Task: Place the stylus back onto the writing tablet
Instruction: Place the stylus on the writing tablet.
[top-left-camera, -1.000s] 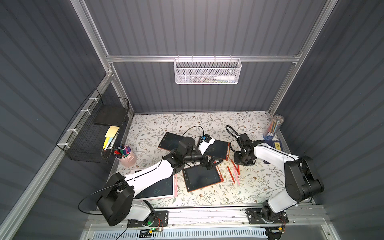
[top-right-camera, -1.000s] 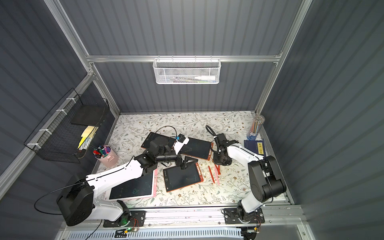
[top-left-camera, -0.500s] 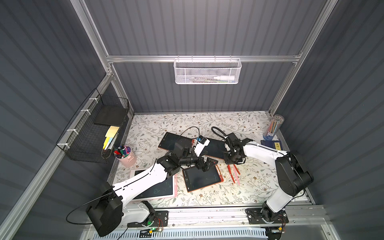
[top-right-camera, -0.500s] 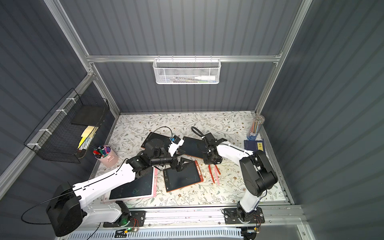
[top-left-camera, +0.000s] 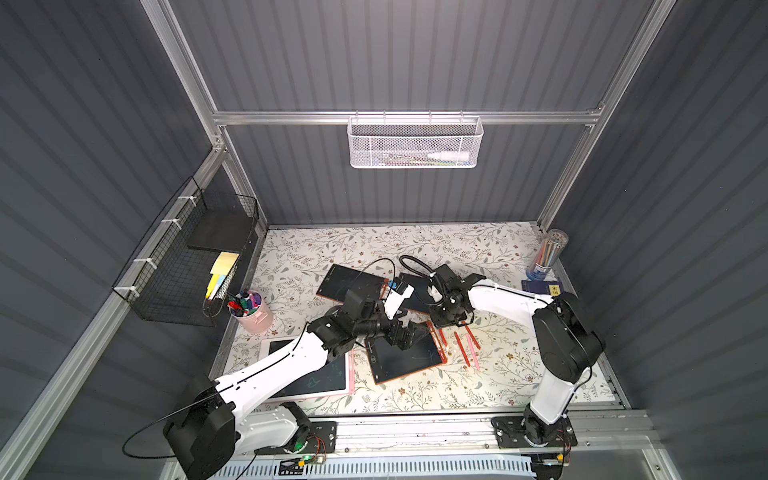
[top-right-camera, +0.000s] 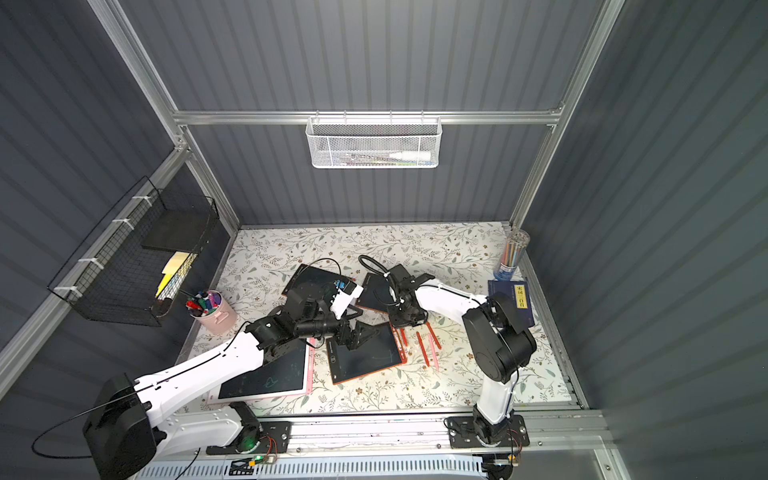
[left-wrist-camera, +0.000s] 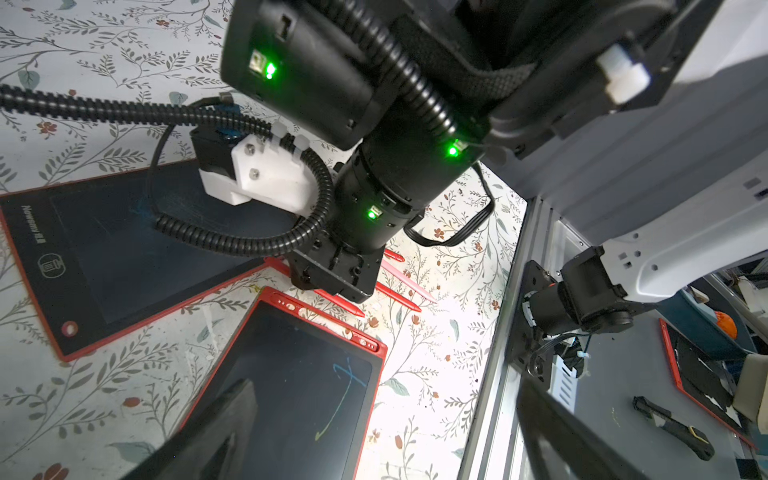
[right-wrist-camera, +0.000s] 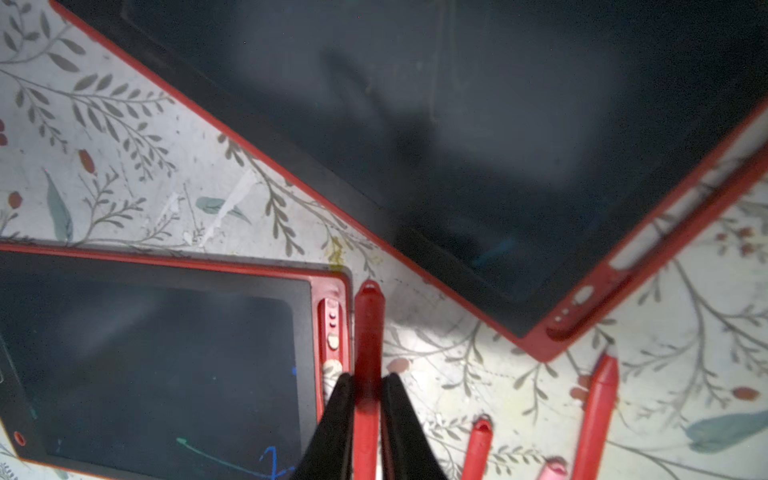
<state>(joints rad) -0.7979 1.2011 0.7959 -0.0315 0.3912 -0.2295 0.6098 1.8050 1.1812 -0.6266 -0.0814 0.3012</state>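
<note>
The red stylus (right-wrist-camera: 368, 332) is clamped between the black fingers of my right gripper (right-wrist-camera: 368, 380), which is shut on it. It lies just beside the slotted edge of the red-framed writing tablet (right-wrist-camera: 166, 353), parallel to it. In both top views this tablet (top-left-camera: 409, 359) (top-right-camera: 370, 361) lies at mid-table, with the right gripper (top-left-camera: 446, 322) at its far right corner. My left gripper (top-left-camera: 409, 334) hovers open over the tablet's far edge. In the left wrist view its fingers (left-wrist-camera: 216, 436) stand wide apart over the tablet (left-wrist-camera: 299, 395), holding nothing.
Three more styluses (top-left-camera: 467, 345) lie on the table right of the tablet. Two dark tablets (top-left-camera: 349, 282) lie behind it and a pink-framed one (top-left-camera: 320, 374) to its front left. A pink marker cup (top-left-camera: 251, 309), a pencil tube (top-left-camera: 546, 253) and a blue book (top-left-camera: 542, 286) stand at the sides.
My right gripper has moved left, up to the red tablet's slotted edge. The left gripper has shifted slightly toward the front, over the tablet, still open.
</note>
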